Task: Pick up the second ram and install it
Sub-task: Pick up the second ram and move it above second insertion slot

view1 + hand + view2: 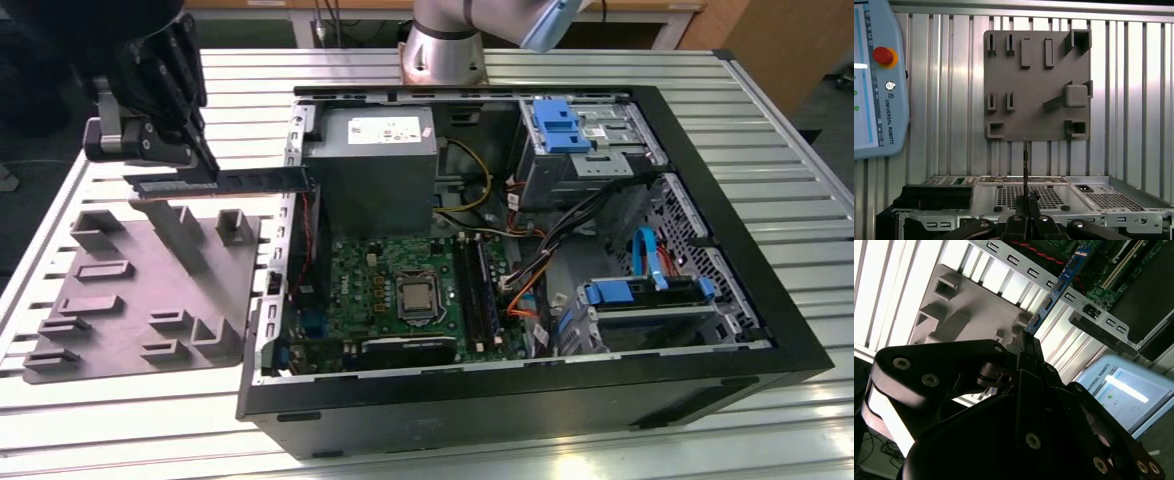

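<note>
In the exterior view the gripper (200, 170) hangs above the slatted table (120, 400) at the exterior view's left. It is clenched on the second ram (260, 181). The stick lies level in the air, clear of the grey fixture plate (134, 300) below. One end seems to reach the side wall of the open computer case (534, 400), near the power supply (371, 165). The power supply carries a pale label, too small to make out.

In the second wrist view the gripper (1026, 342) pinches the ram (1056, 287) near its middle. The stick runs out over the case's metal rim (1084, 302) toward the green motherboard (1104, 282). A teach pendant (1124, 385) with a lit screen lies beside the case.

In the first wrist view the ram (1025, 165) shows edge-on as a thin line rising from the gripper (1025, 207). Bare slats lie on either side of it, before the fixture plate (1034, 85). The pendant (896, 100) bears a red button (883, 55) and some print.
</note>
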Robot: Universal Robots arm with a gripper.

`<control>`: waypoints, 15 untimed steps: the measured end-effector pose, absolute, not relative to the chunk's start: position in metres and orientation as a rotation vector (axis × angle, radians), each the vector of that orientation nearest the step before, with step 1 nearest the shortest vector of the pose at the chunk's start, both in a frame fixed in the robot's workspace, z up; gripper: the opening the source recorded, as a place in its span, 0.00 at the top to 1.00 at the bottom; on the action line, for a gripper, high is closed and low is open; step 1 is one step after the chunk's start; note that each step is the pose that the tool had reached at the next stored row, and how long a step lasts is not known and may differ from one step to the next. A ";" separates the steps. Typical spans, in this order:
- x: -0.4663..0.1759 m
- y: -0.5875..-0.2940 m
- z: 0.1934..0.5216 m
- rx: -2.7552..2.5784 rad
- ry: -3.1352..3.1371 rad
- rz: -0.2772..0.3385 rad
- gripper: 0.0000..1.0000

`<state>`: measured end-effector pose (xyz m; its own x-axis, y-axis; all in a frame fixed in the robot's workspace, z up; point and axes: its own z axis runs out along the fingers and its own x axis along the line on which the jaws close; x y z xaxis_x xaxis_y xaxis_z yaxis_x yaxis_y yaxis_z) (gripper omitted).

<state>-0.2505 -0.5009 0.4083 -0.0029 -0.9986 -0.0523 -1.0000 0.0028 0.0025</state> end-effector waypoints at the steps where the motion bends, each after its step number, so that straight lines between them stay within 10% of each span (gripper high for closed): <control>1: -0.249 -0.501 0.408 -2.193 2.199 0.060 0.88; 15: -0.233 -0.501 0.408 -2.193 2.199 0.060 0.88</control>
